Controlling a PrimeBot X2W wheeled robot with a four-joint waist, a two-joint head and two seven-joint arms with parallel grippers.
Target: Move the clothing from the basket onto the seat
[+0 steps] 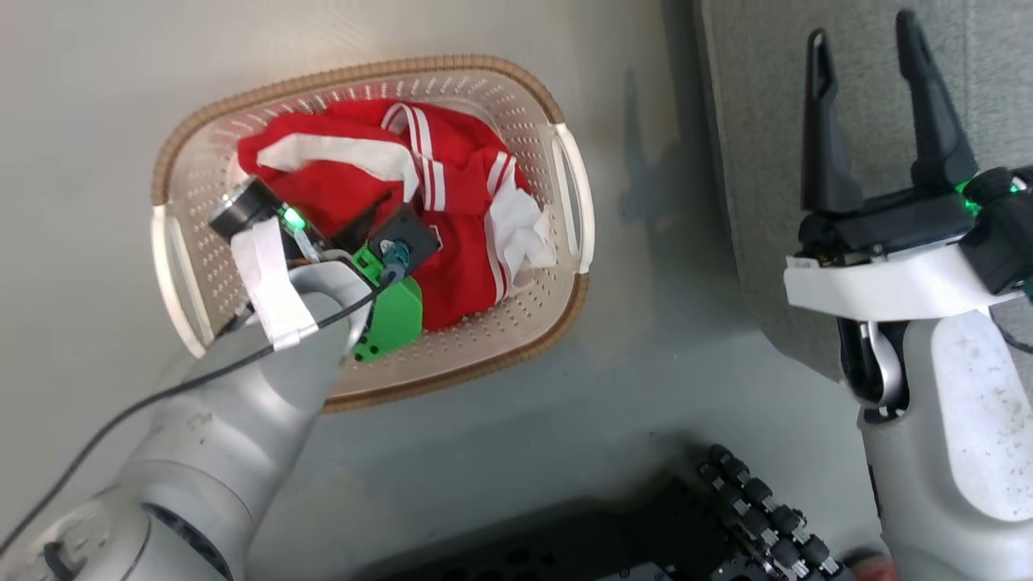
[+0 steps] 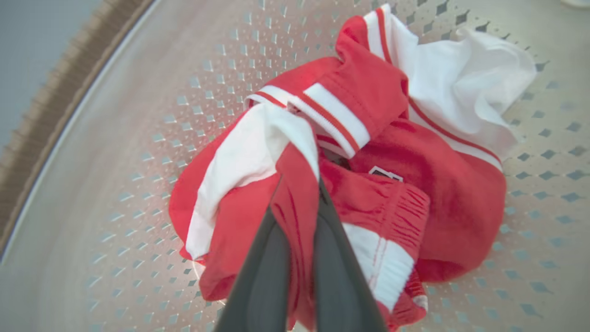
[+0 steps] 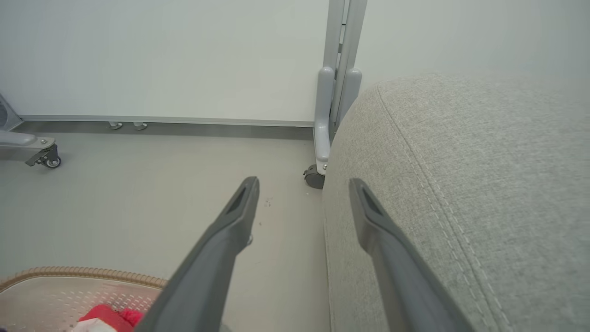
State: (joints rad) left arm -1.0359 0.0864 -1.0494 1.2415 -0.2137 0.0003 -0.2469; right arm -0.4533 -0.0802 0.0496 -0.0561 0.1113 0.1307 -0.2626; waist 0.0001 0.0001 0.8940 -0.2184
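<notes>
Red clothing with white stripes lies bunched in the cream perforated basket on the floor. My left arm reaches down into the basket. In the left wrist view my left gripper is shut on a fold of the red clothing, fabric pinched between its dark fingers. My right gripper stands open and empty at the right, over the near edge of the grey seat. The right wrist view shows that gripper beside the seat, with the basket at its lower left.
The basket sits on a pale grey floor. My dark wheeled base shows at the bottom. A white wall panel on a castor frame stands beyond the seat, and another castor at the far left.
</notes>
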